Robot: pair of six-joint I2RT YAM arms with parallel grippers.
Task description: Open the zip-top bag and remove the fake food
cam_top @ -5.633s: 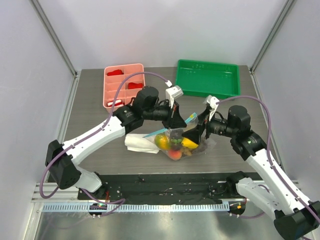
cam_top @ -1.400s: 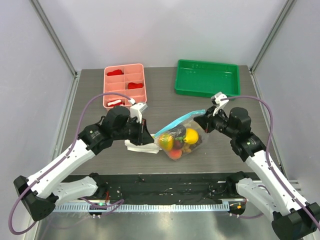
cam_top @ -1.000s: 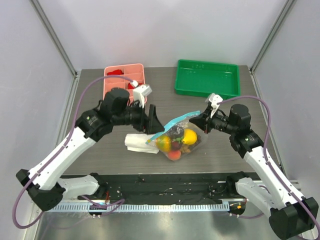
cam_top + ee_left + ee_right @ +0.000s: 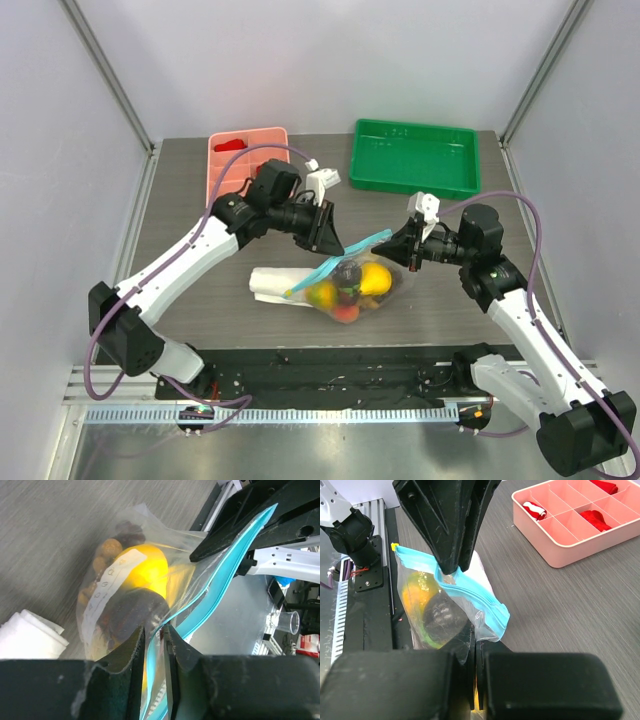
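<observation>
Jaws of the left gripper (image 4: 154, 634) hide part of the zip-top bag (image 4: 131, 582)

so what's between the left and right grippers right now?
Just the blue zip strip of the zip-top bag. It spans from the left gripper to the right gripper, and only the right one pinches the bag's top edge. Clearest in the right wrist view.

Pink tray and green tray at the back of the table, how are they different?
The pink tray is split into small compartments; the green tray is one open basin. The pink tray holds red pieces; none show in the green tray. The left arm hides part of the pink tray; the green tray is in full view. Both are shallow rectangles lying flat.
</observation>
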